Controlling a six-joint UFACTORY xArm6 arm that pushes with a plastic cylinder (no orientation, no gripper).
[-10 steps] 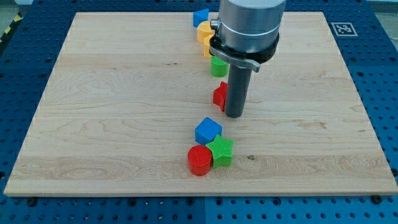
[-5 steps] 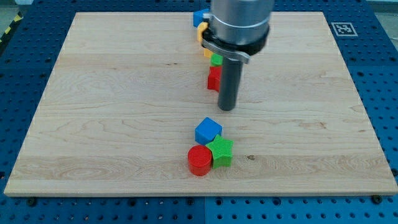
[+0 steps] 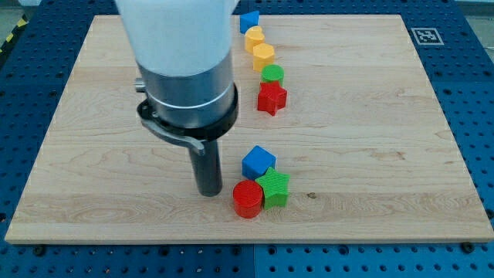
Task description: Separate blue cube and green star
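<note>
Standing upright on the tabletop point(image 3: 93, 154), my tip point(image 3: 208, 192) has no claw; blue cube point(image 3: 258, 162) and green star point(image 3: 274, 188) touch, just right.

The rod ending in my tip point(image 3: 208, 193) is dark grey-black under a silver and white body. Just to its right sit a blue cube point(image 3: 258, 162), a green star point(image 3: 274, 188) and a red cylinder point(image 3: 248, 198), all ribbed. Farther above it: red star point(image 3: 272, 99), green cylinder point(image 3: 272, 74), two yellow blocks point(image 3: 259, 46), another blue block point(image 3: 248, 21). The board point(image 3: 100, 116) is pale wood grain.
</note>
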